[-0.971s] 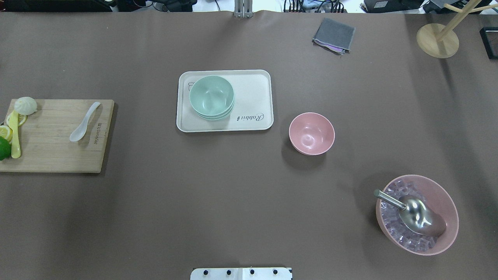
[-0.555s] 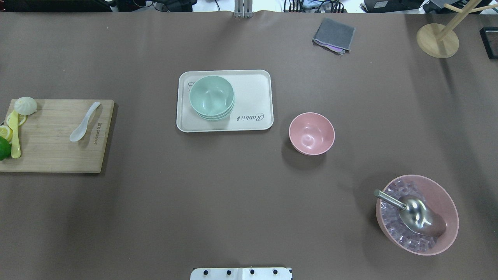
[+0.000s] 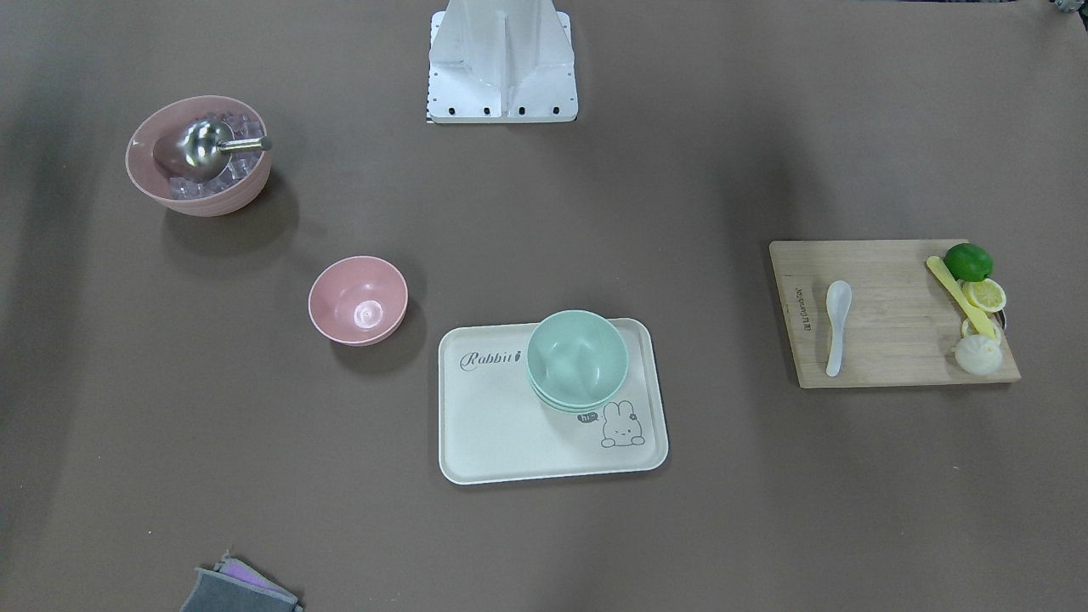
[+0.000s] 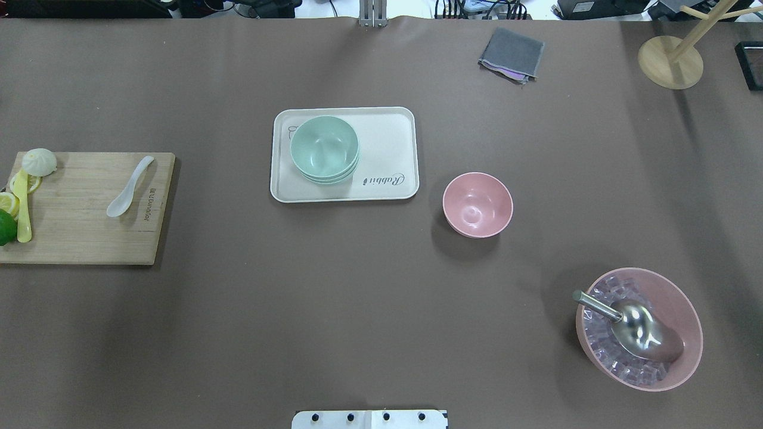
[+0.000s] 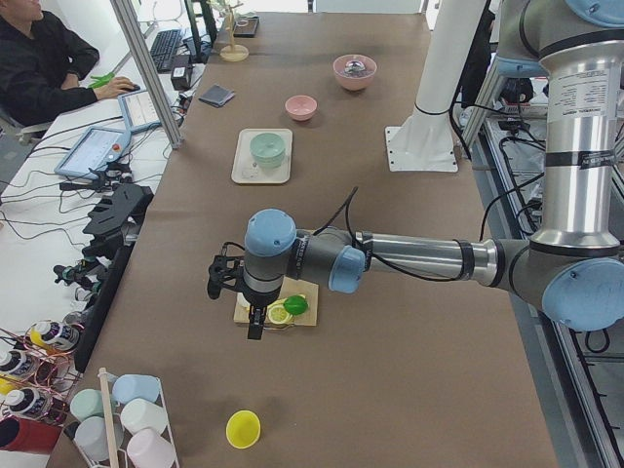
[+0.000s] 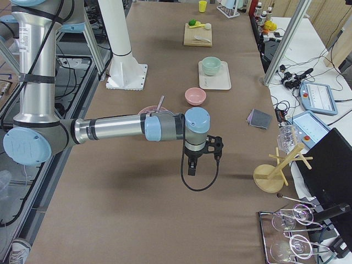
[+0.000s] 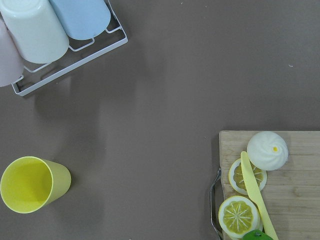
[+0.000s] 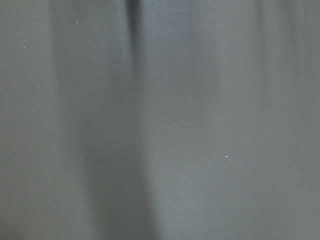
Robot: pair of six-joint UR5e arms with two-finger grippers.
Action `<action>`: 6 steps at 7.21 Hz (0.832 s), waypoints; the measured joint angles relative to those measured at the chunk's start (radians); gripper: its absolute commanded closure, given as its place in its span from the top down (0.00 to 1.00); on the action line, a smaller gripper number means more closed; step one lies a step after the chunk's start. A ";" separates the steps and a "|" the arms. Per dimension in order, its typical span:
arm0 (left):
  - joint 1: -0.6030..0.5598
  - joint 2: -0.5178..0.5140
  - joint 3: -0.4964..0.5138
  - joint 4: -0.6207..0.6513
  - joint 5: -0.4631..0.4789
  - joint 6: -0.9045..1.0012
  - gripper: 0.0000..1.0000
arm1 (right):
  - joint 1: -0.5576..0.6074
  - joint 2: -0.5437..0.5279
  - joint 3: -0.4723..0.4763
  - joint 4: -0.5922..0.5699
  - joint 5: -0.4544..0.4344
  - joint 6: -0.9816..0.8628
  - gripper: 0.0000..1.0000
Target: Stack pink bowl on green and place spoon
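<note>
The small pink bowl (image 4: pixel 477 204) stands upright on the brown table, right of the cream tray (image 4: pixel 387 137); it also shows in the front view (image 3: pixel 358 299). The nested mint-green bowls (image 4: pixel 324 149) sit on the tray's left part. The white spoon (image 4: pixel 129 186) lies on the wooden cutting board (image 4: pixel 77 238) at the far left. Neither gripper shows in the overhead or front view. The left gripper (image 5: pixel 255 324) hangs over bare table just past the board's outer end. The right gripper (image 6: pixel 190 168) hovers over bare table, far right. I cannot tell whether either is open or shut.
A large ribbed pink bowl (image 4: pixel 685 310) with ice and a steel scoop (image 4: pixel 632 325) stands front right. Lime, lemon slices, a bun and a yellow utensil (image 4: pixel 22 208) lie on the board's left end. A grey cloth (image 4: pixel 511 53) and wooden stand (image 4: pixel 670 62) are at the back right. A yellow cup (image 7: pixel 30 184) lies left of the board.
</note>
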 measured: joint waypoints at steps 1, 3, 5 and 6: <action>0.001 -0.001 0.001 0.000 0.000 0.000 0.98 | 0.000 0.000 0.000 0.000 0.000 0.000 1.00; 0.003 -0.002 0.001 0.000 -0.002 -0.002 0.98 | 0.000 0.001 0.000 0.000 0.001 0.001 1.00; 0.007 -0.003 0.001 0.000 -0.002 -0.005 0.98 | 0.000 0.000 0.001 0.000 0.001 0.002 1.00; 0.011 -0.004 0.000 0.000 -0.002 -0.006 0.98 | 0.000 0.001 0.001 0.000 0.001 0.002 1.00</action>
